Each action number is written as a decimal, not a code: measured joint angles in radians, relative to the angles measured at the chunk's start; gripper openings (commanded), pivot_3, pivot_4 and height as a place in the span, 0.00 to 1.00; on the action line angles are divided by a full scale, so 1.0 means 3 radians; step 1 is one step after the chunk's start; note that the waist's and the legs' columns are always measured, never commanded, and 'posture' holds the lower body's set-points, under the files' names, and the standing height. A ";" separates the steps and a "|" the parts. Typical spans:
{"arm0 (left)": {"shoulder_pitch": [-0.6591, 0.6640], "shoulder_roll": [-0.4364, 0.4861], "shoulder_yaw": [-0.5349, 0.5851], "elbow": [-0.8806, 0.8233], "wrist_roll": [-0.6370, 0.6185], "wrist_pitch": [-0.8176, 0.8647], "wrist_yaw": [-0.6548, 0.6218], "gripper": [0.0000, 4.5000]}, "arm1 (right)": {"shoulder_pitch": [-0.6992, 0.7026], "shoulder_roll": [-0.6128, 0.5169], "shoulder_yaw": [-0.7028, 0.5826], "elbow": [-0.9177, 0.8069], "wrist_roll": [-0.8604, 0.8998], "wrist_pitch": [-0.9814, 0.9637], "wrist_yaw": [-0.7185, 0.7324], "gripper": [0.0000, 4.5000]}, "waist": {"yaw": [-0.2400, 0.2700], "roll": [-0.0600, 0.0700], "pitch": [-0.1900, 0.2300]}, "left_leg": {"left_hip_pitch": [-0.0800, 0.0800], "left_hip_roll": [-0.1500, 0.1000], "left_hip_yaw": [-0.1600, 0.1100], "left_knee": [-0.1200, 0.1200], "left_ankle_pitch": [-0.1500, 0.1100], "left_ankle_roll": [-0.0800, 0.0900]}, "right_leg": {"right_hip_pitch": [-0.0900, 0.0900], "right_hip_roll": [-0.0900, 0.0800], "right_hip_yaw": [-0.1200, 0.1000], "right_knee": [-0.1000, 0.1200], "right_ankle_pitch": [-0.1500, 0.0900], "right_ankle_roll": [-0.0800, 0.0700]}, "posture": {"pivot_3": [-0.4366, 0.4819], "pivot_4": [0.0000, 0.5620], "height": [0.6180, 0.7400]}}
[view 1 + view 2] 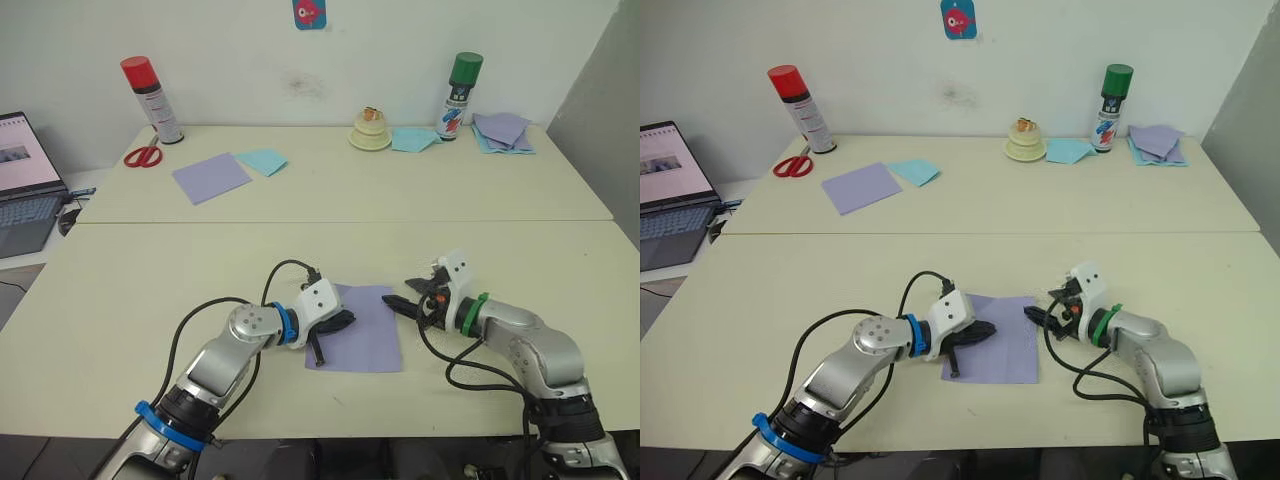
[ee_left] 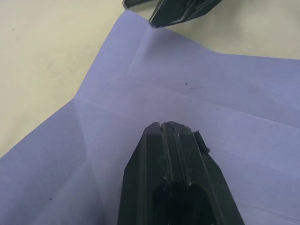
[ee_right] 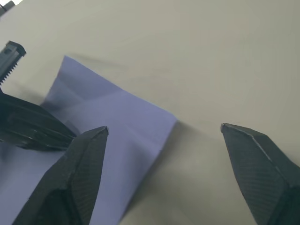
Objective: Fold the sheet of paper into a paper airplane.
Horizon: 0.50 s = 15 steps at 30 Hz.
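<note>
On the matte cream table [image 1: 180, 280], the thin creased lavender sheet of paper [image 1: 367, 330] lies flat. My left gripper [image 1: 338, 322] presses it, fingers together; my right gripper [image 1: 398, 300] spreads wide beside its edge.

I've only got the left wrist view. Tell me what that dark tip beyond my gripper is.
Observer: It's the right gripper, open, one finger over the sheet of paper at its right edge, the other over bare table.
Operator: Give me the sheet's overall shape.
Observer: A flat creased rectangle, nothing folded over, with the left gripper on its left part.
Operator: List any spare paper.
Observer: A smooth lavender square lies far back on the left.
</note>
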 measured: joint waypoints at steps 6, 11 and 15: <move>-0.0027 -0.0003 -0.0006 0.0043 0.0000 -0.0038 -0.0016 0.00 | -0.0095 0.0033 0.0059 0.0021 0.0000 0.0014 -0.0042 0.57 | 0.0002 0.0000 0.0000 | -0.0001 -0.0001 -0.0001 0.0000 0.0000 0.0000 | -0.0001 0.0000 -0.0002 -0.0001 0.0000 0.0000 | 0.48 0.27 1.00; -0.0034 -0.0002 -0.0009 0.0054 0.0010 -0.0051 -0.0018 0.00 | -0.0095 -0.0041 0.0118 0.0018 -0.0001 -0.0064 0.0018 0.16 | 0.0002 0.0000 0.0000 | -0.0001 0.0000 -0.0001 0.0000 0.0000 0.0000 | -0.0001 0.0000 -0.0002 -0.0001 0.0000 0.0001 | 0.48 0.27 1.00; -0.0037 -0.0002 -0.0010 0.0054 0.0022 -0.0053 -0.0024 0.00 | -0.0095 -0.0058 0.0121 0.0018 -0.0002 -0.0090 0.0031 0.00 | 0.0002 0.0000 0.0000 | -0.0001 0.0000 -0.0001 0.0000 0.0000 0.0000 | -0.0001 0.0000 -0.0002 -0.0001 0.0000 0.0001 | 0.48 0.27 1.00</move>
